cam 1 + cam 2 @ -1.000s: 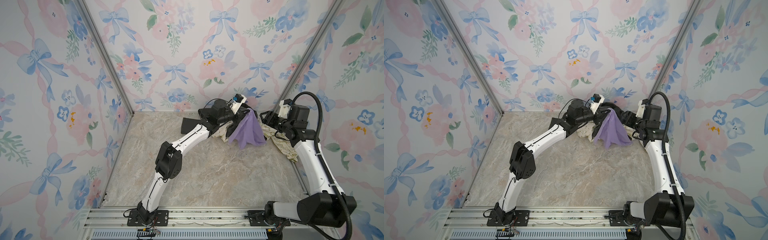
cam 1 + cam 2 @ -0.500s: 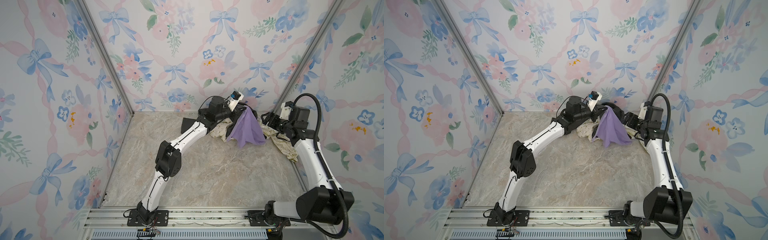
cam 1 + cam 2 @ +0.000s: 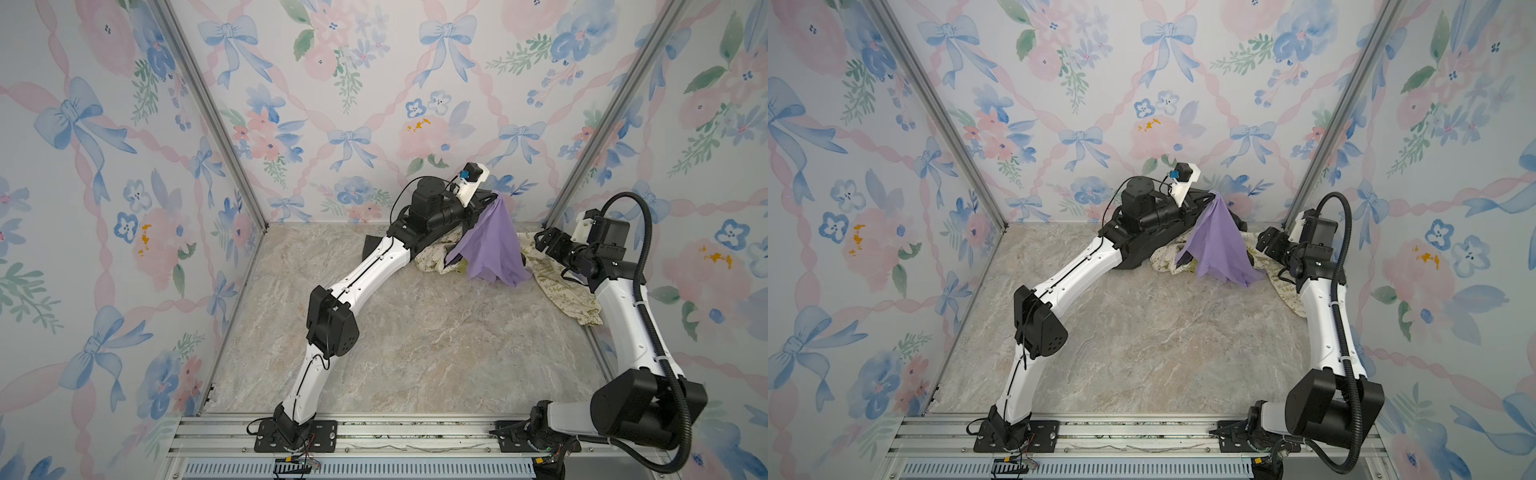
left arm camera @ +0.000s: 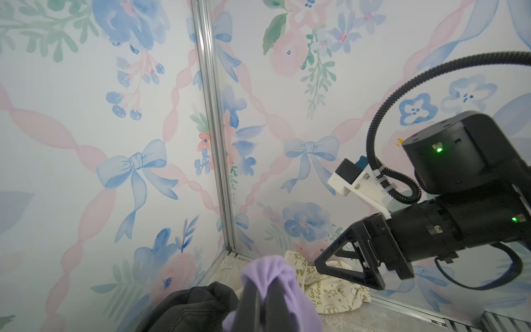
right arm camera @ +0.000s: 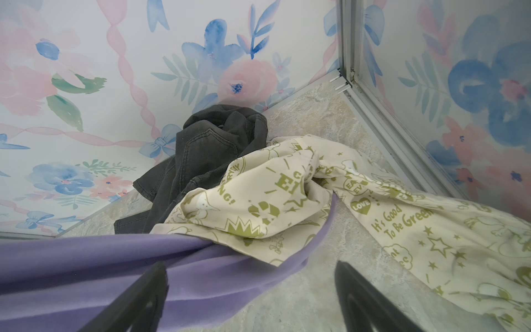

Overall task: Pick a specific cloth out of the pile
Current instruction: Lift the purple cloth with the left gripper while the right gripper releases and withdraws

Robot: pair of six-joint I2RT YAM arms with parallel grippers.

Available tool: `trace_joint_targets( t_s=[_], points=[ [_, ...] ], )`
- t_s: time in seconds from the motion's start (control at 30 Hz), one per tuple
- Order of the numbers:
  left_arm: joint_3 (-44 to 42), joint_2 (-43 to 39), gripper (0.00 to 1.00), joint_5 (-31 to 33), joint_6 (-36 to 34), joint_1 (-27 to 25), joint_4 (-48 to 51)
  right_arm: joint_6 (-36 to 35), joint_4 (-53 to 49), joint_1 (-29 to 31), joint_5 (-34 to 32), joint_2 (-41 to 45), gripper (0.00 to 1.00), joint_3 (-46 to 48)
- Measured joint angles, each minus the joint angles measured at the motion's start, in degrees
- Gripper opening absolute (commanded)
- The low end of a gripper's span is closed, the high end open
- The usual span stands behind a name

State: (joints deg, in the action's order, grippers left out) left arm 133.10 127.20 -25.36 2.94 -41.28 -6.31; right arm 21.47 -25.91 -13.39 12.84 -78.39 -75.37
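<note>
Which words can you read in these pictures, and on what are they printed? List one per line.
"It's Good To Be Green": olive print on the cream cloth.
"LOVE": inside a heart on that cloth.
"...NG!" and "EA... EV...": fragments there, cut by folds.
Other print: too crumpled or small to read.
No text on the purple cloth or the dark grey pants.

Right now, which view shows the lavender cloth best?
A top view: the lavender cloth hangs whole from the shut left gripper, its lower end reaching the pile. The left wrist view shows only the pinched bunch; the right wrist view only a lower fold tucked under the cream printed cloth.
</note>
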Motion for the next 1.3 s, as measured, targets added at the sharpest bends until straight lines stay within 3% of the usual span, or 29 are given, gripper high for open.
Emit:
trace_joint_targets(
  t_s=[0.5,0.8,1.03,1.3],
  points=[
    [3.8,-3.4,0.00,0.3,3.3,0.6,-4.8,2.5,-2.3,2.3,0.0,0.6,0.94,0.1],
    [4.0,-8.8,0.00,0.8,3.7,3.3,-2.9,0.3,-1.5,5.7,1.5,7.0,0.94,0.2],
    [-2.8,-16.9,0.00,2.8,2.4,6.0,0.4,-0.1,-0.6,7.9,1.7,6.0,0.94,0.1],
    [-12.8,-25.4,0.00,10.5,-0.1,8.9,5.3,-4.2,-1.0,15.4,1.5,4.3,0.95,-2.6]
  ],
)
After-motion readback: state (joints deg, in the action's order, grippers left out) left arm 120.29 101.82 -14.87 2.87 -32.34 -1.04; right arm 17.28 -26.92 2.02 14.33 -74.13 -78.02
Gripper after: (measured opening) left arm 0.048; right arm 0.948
